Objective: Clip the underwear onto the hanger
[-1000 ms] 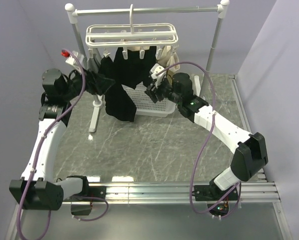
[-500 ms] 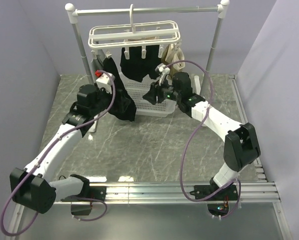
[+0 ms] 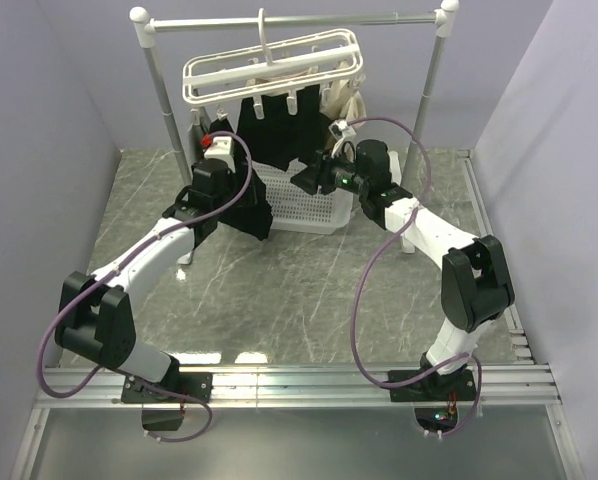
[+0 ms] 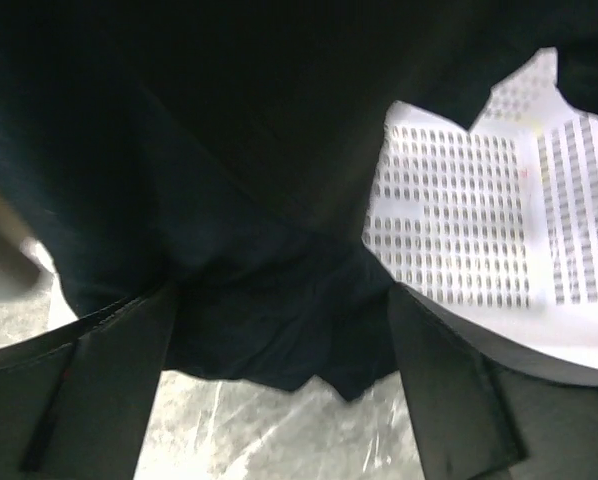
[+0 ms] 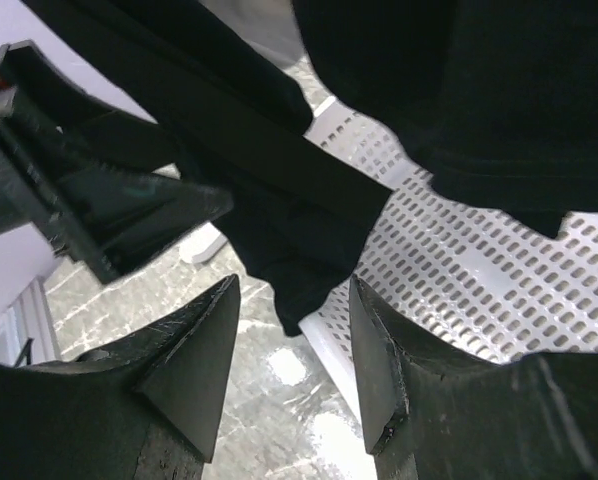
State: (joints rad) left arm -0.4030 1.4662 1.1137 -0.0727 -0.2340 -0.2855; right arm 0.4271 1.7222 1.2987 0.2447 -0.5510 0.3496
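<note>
Left gripper (image 4: 281,300) widened over last second, fingers now spread, nothing pinched; arm brought in beside basket (image 3: 314,205). Right gripper (image 5: 293,290) parted, nothing held. Underwear (image 3: 269,130) hung from tilted hanger (image 3: 272,66), left part drooping. Further clipping judged needed.

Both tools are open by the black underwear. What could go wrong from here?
The hanger hangs tilted on its hook, so a tug could swing it or shake a clip loose. The underwear sags past the basket rim in front of the left tool; closing there may drag it off its clips.
</note>
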